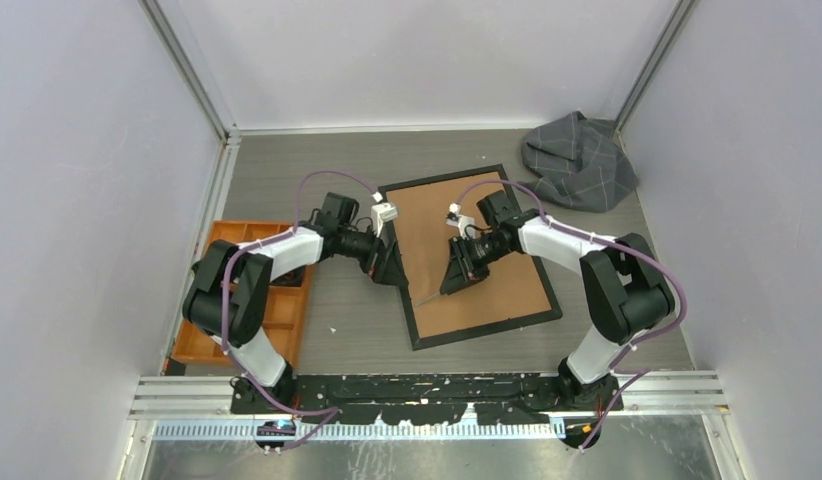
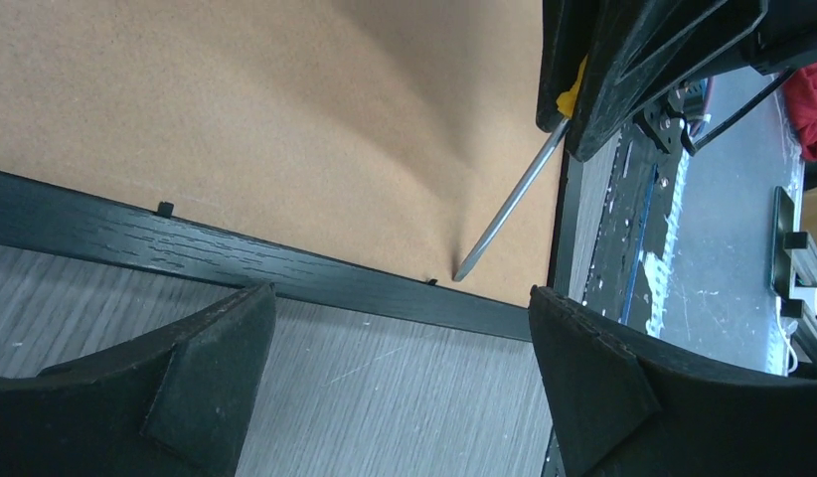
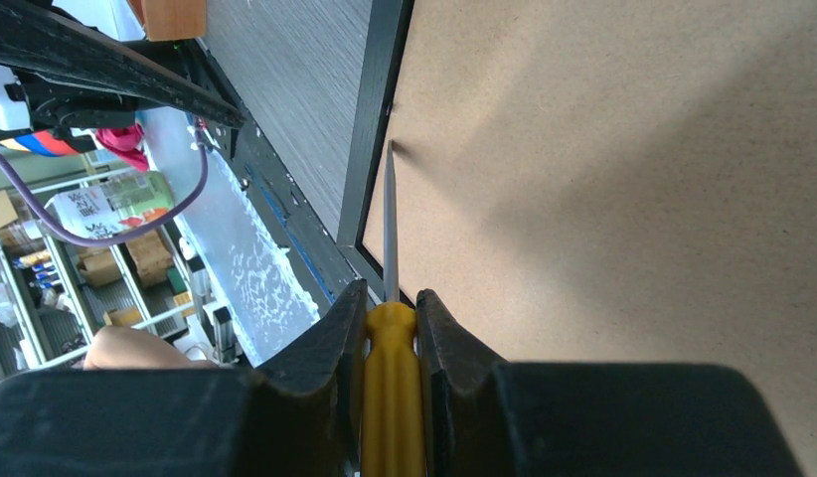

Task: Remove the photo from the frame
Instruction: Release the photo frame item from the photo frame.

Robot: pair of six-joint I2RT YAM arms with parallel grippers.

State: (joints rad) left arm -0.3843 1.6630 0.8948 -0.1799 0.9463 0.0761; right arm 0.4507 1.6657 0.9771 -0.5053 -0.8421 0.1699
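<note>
The frame (image 1: 484,325) lies face down on the table, its brown backing board (image 1: 437,215) facing up inside the thin black border. The photo is hidden under the board. My right gripper (image 1: 455,280) is shut on a yellow-handled screwdriver (image 3: 390,378). The metal shaft (image 2: 509,204) slants down and its tip touches the board by a small black tab (image 2: 431,281) at the frame's left border (image 2: 236,260). My left gripper (image 1: 392,270) is open and empty, low over the table just outside that border, with its fingers (image 2: 216,338) apart.
An orange compartment tray (image 1: 287,310) sits at the left, under the left arm. A crumpled grey cloth (image 1: 577,160) lies at the back right. A second small tab (image 2: 165,209) shows on the frame's left border. Walls enclose the table on three sides.
</note>
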